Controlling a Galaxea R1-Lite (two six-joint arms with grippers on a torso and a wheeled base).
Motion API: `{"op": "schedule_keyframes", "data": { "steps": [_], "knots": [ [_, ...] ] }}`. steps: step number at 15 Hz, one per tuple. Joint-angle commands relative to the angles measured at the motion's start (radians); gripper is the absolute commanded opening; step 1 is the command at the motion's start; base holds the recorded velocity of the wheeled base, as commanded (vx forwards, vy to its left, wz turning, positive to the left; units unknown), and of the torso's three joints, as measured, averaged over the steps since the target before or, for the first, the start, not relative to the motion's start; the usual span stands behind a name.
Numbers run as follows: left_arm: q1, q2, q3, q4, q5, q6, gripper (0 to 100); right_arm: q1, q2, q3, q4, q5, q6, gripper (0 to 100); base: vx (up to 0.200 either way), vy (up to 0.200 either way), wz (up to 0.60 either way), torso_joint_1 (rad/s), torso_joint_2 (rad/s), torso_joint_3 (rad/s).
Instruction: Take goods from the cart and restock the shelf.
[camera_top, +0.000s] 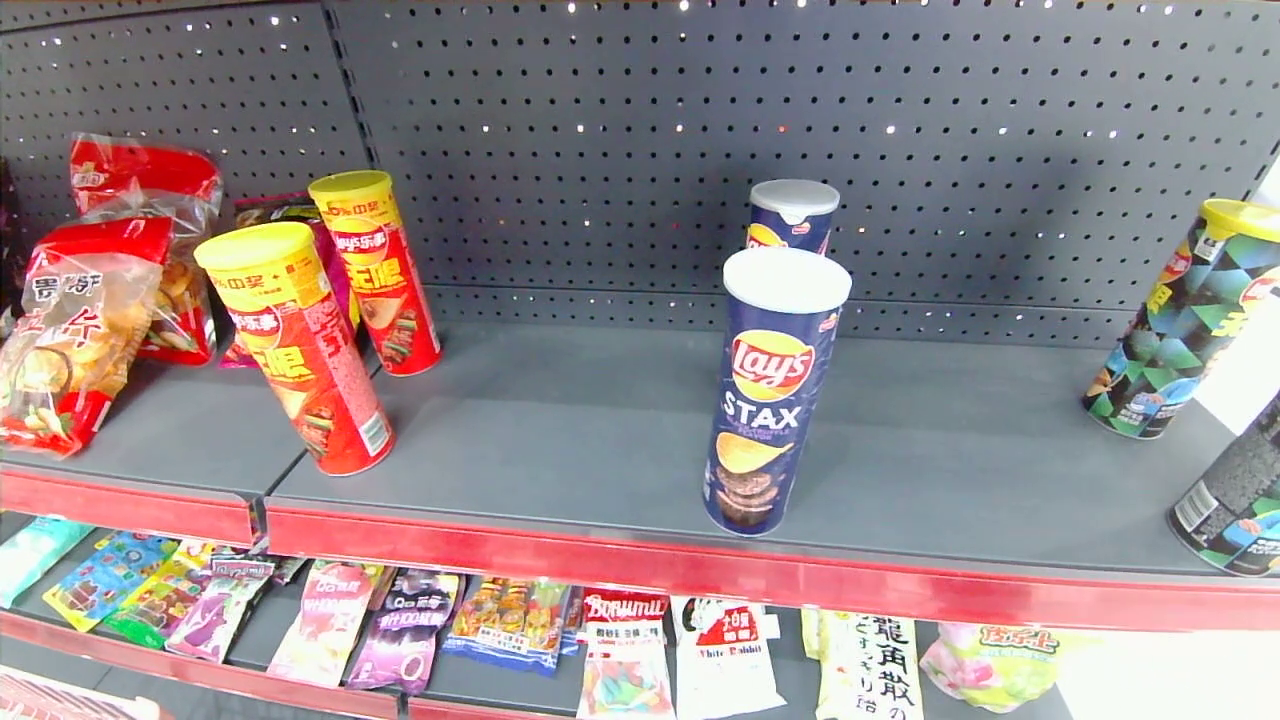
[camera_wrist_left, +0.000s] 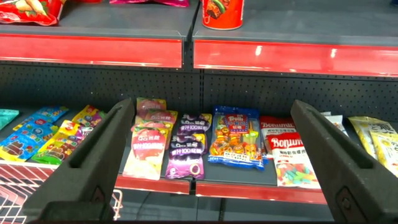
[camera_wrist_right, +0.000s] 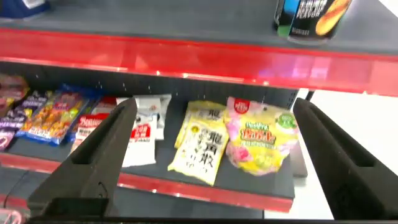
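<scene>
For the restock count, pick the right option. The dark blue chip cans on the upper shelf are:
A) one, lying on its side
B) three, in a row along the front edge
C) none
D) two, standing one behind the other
D: the front blue can stands near the edge of the upper shelf, and the rear blue can stands right behind it, by the pegboard back.

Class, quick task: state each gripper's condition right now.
Left gripper: open, holding nothing.
Right gripper: open, holding nothing.
</scene>
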Motion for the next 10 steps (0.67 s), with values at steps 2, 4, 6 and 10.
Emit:
{"op": "schedule_keyframes", "data": {
  "steps": [2, 4, 6, 10],
  "knots": [
    [0.000, 0.000, 0.000, 0.000, 0.000, 0.000, 100, -0.010, -0.044, 0.001, 0.001, -0.006, -0.001, 100, 0.000, 0.000, 0.00, 0.000, 0.00, 0.000],
    [0.000, 0.000, 0.000, 0.000, 0.000, 0.000, 100, -0.010, -0.047, 0.001, 0.001, -0.029, -0.001, 100, 0.000, 0.000, 0.00, 0.000, 0.00, 0.000],
    [0.000, 0.000, 0.000, 0.000, 0.000, 0.000, 100, -0.010, -0.047, 0.001, 0.002, -0.031, -0.001, 100, 0.000, 0.000, 0.00, 0.000, 0.00, 0.000],
    [0.000, 0.000, 0.000, 0.000, 0.000, 0.000, 100, -0.010, -0.047, 0.001, 0.001, -0.035, -0.003, 100, 0.000, 0.000, -0.30, 0.002, 0.00, 0.001]
  ]
}}
